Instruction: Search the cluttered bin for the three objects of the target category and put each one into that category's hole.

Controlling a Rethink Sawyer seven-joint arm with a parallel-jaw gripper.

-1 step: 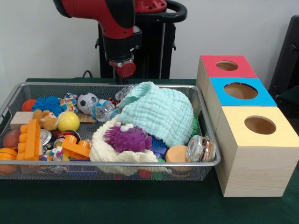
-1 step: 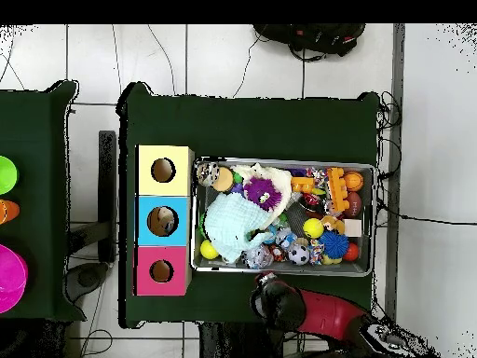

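The pincer point(image 1: 124, 69) hangs just behind the bin point(image 1: 140, 163), likely poised to search; whether it is open I cannot tell. Nearest it lie the bottle point(image 1: 103, 111) and cloth point(image 1: 159, 112); the boxes point(image 1: 256, 154) stand off sideways.

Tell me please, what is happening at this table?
A red robot arm hangs with its gripper just behind the wire bin, holding nothing. The bin is packed with toys, a mint cloth and a purple spiky ball. Three wooden boxes with holes wait beside it. Sorting seems not started.
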